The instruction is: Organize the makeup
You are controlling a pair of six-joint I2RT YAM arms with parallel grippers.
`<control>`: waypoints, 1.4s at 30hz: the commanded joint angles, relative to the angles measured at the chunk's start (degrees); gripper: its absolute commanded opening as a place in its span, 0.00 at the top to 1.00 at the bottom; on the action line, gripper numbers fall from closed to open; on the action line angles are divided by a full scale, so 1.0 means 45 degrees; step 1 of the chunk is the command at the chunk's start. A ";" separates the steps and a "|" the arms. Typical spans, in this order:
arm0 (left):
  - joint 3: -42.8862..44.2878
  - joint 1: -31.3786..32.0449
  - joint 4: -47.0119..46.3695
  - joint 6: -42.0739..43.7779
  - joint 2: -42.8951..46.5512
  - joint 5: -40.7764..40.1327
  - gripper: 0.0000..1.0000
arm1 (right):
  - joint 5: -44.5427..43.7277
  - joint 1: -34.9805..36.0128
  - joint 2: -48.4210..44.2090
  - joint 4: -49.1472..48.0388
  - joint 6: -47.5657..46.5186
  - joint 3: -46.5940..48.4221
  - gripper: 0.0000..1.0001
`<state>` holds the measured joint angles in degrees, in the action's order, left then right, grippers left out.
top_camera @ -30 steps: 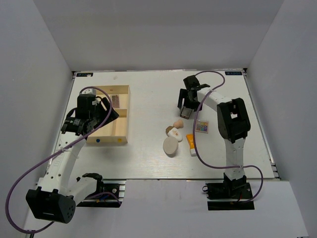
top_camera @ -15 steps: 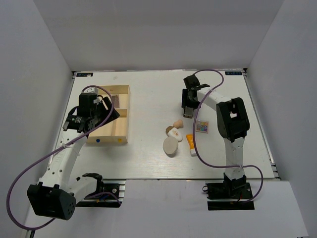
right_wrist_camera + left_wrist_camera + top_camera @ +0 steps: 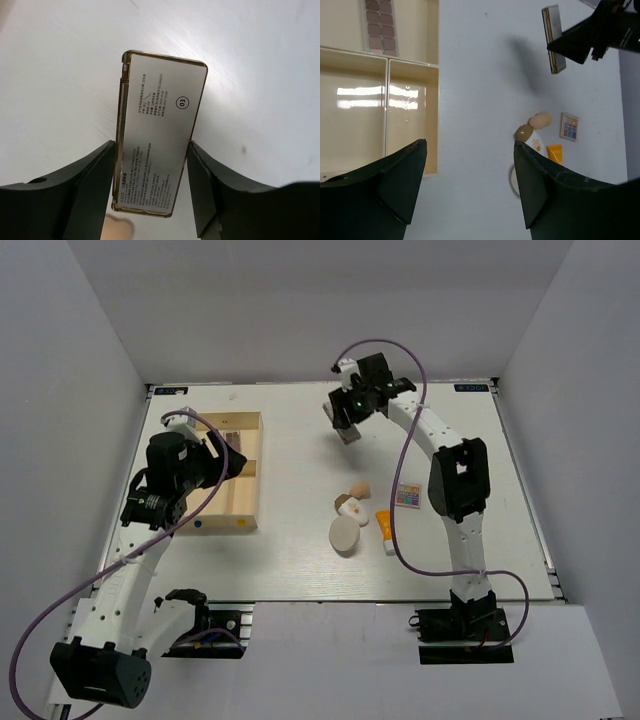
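Note:
My right gripper point(image 3: 151, 144) is shut on a slim rectangular case point(image 3: 160, 135), label side facing the camera, and holds it above the table at the back centre point(image 3: 347, 430). The case also shows in the left wrist view point(image 3: 553, 39). A second slim case point(image 3: 381, 25) with brown shades lies in the far compartment of the wooden tray point(image 3: 247, 480). My left gripper point(image 3: 470, 145) hangs open and empty over the tray's right edge point(image 3: 225, 462). On the table lie the beige sponge point(image 3: 358, 490), cream compact point(image 3: 344, 534), orange tube point(image 3: 385, 530) and square palette point(image 3: 408, 495).
A small white item with a brown cap point(image 3: 348, 507) sits between the sponge and the compact. The tray's near compartments point(image 3: 365, 130) hold nothing that I can see. White walls enclose the table on three sides.
My right gripper has shut on the slim case, lifted it off the table and carried it left and toward the back. The left arm has shifted slightly over the tray.

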<state>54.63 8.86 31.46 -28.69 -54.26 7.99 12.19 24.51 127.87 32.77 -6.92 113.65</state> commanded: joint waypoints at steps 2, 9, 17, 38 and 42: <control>-0.0089 0.0042 -0.0956 0.0242 0.1098 0.0490 0.20 | 0.3399 0.1385 -0.0076 -0.0424 -0.2503 0.2281 1.00; -0.0753 0.0042 -0.1542 -0.0070 0.2466 0.0705 0.20 | 0.4578 0.2989 0.0136 -0.4947 -0.1826 0.1738 1.00; -0.0656 0.0042 -0.0880 -0.0012 0.3560 0.0608 0.19 | 0.2121 0.4530 0.1758 -0.9894 -0.0183 0.2814 1.00; -0.0245 0.0042 0.0626 0.0281 0.4167 0.0783 0.19 | -0.1810 0.5842 0.4397 -1.5330 -0.1060 0.2481 0.39; -0.0422 0.0042 0.0353 0.0125 0.4089 0.0978 0.19 | -0.1439 0.5764 0.3967 -1.5311 -0.1255 0.1797 0.24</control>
<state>52.60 8.86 33.43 -28.08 -35.94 11.00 5.96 51.03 149.60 -31.79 -11.11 123.33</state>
